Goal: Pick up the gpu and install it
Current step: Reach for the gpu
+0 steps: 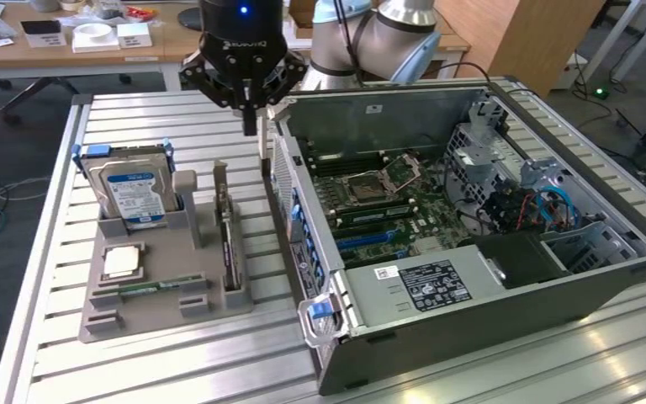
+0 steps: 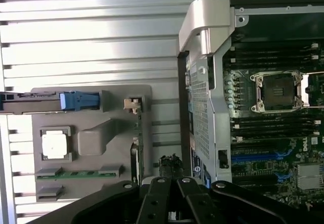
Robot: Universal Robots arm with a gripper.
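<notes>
Zero load | hovering with gripper [image 1: 251, 124] jaws pinched shut on nothing | hanging above the strip between tray [image 1: 144, 316] and case [image 1: 447, 311] | sighting gpu [image 1: 229, 240] on edge in the tray slot, below the jaws and just off to their tray side, apart from them

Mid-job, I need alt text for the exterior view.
The gripper, shut and empty, hangs above the gap between the grey parts holder and the open computer case. The gpu stands on edge in the holder, near a hard drive.
</notes>
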